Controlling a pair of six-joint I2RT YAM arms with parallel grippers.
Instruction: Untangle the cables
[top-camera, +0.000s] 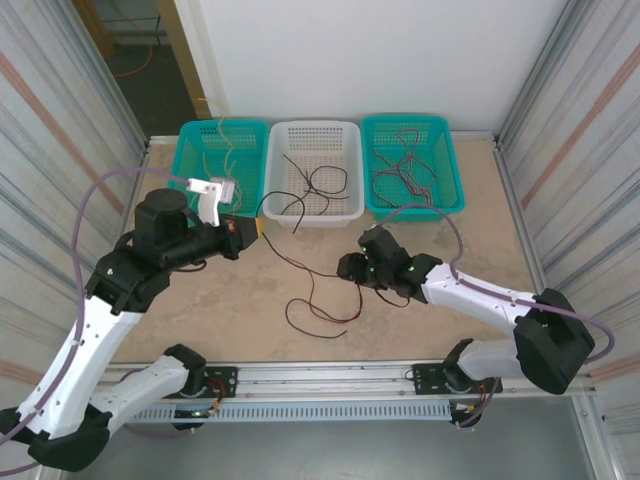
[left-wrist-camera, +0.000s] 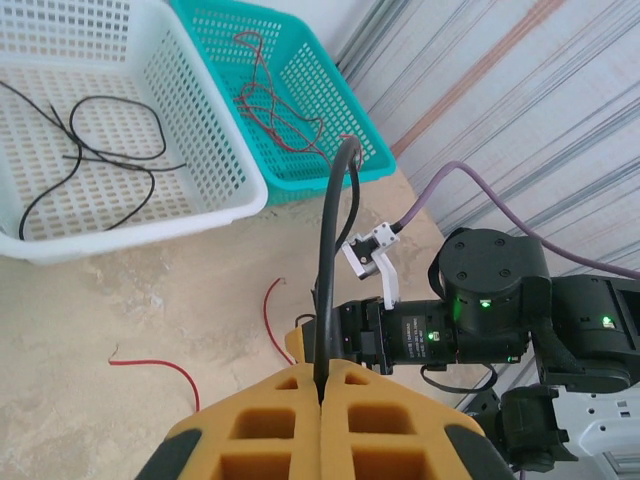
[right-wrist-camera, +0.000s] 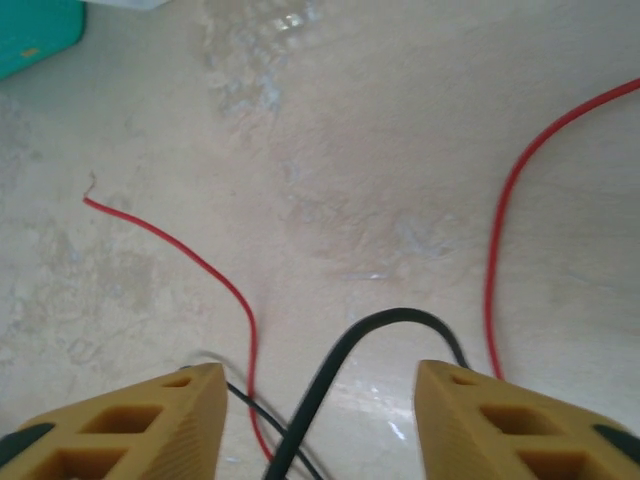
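Note:
My left gripper (top-camera: 254, 229) hangs just in front of the white basket, shut on a black cable (left-wrist-camera: 328, 260) that rises from between its yellow fingertips (left-wrist-camera: 300, 385). A loose tangle of black and red cables (top-camera: 318, 308) lies on the table's middle. My right gripper (top-camera: 352, 272) hovers low over that tangle, open. In the right wrist view a black cable loop (right-wrist-camera: 385, 322) arches between the spread fingers, untouched, with red cables (right-wrist-camera: 232, 290) on either side. A red cable (left-wrist-camera: 270, 322) lies on the table below the left gripper.
Three baskets stand along the back. The left teal basket (top-camera: 190, 150) holds pale cables, the white basket (top-camera: 350, 150) holds black ones and the right teal basket (top-camera: 450, 160) holds red ones. Corrugated walls close both sides. The right arm's wrist (left-wrist-camera: 480, 320) is close to the left gripper.

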